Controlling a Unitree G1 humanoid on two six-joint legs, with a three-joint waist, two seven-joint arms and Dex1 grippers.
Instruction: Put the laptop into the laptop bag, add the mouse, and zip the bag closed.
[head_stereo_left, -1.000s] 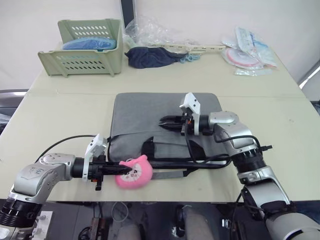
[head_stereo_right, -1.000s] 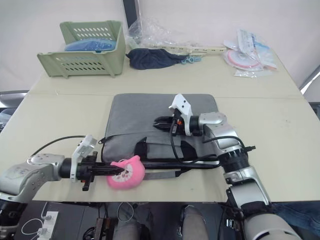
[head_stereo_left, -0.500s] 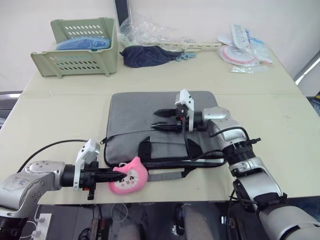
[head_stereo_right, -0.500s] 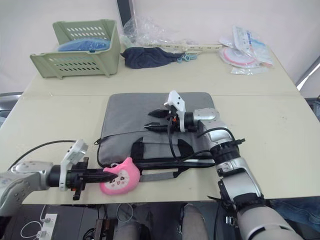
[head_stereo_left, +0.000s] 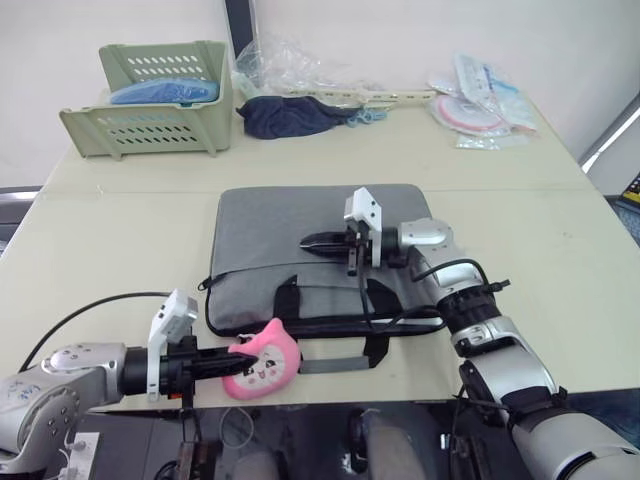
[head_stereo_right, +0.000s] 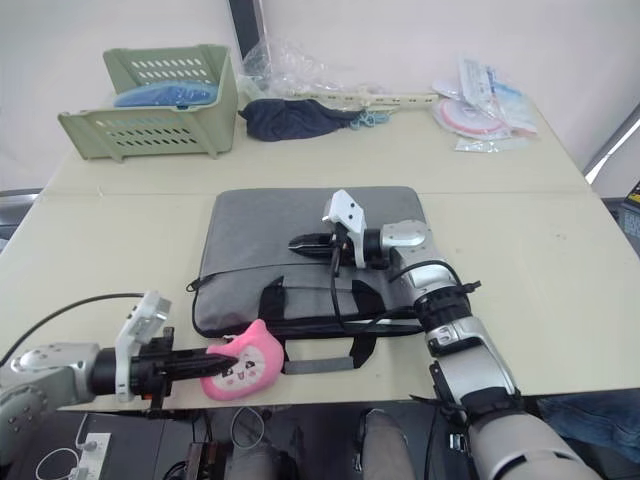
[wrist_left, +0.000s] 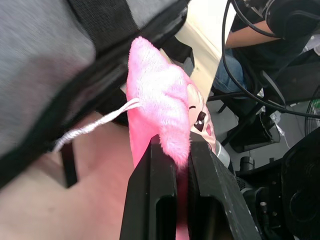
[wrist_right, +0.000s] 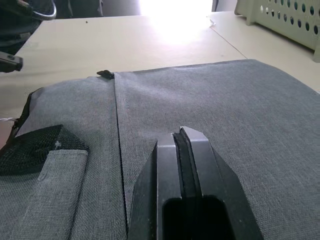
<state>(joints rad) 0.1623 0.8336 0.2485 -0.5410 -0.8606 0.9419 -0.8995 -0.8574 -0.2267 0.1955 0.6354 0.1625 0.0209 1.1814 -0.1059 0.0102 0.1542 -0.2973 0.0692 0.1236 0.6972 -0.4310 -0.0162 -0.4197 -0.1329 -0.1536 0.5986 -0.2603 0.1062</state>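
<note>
The grey laptop bag (head_stereo_left: 280, 235) lies flat in the middle of the table, black handle straps (head_stereo_left: 375, 322) along its near side. My right gripper (head_stereo_left: 308, 240) hovers low over the bag's top, fingers (wrist_right: 178, 150) shut on nothing; a zip pull (wrist_right: 105, 74) sits at the bag's edge ahead of it. At the bag's near left corner my left gripper (wrist_left: 182, 145) is shut on a pink plush toy (head_stereo_left: 264, 362), which has a white cord (wrist_left: 95, 125) running toward the bag. The laptop and the mouse are out of view.
A green basket (head_stereo_left: 155, 95) holding something blue stands at the back left. A dark blue cloth (head_stereo_left: 290, 113) and clear plastic wrapping (head_stereo_left: 290, 60) lie at the back middle, sealed packets (head_stereo_left: 480, 100) at the back right. The plush is just short of the table's front edge (head_stereo_left: 420, 385).
My right gripper's fingers, spread half a second ago, have closed over the bag. The left gripper still holds the pink plush at the bag's near corner. The camera has shifted.
</note>
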